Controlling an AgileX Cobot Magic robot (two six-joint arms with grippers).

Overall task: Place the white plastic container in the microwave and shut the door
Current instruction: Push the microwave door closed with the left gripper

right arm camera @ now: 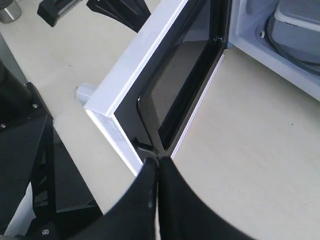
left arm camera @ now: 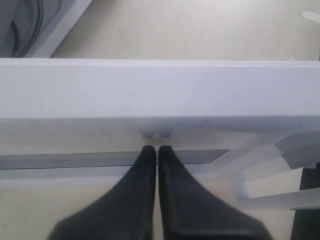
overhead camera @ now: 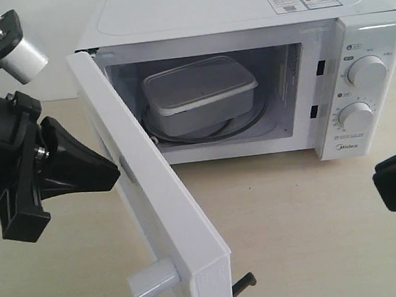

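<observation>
A white plastic container (overhead camera: 199, 92) sits inside the microwave (overhead camera: 240, 4), centre of the exterior view, door (overhead camera: 153, 195) half open. Left wrist view shows the left end effector (left arm camera: 157, 149) pinched closed at the door's outer face; right wrist view shows the right end effector (right arm camera: 157, 164) closed, empty.

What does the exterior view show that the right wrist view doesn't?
Only the exterior view shows the two dials and the sticker on top of the microwave. Only the right wrist view shows the black inner face of the door. Both show the door standing open and the container inside.
</observation>
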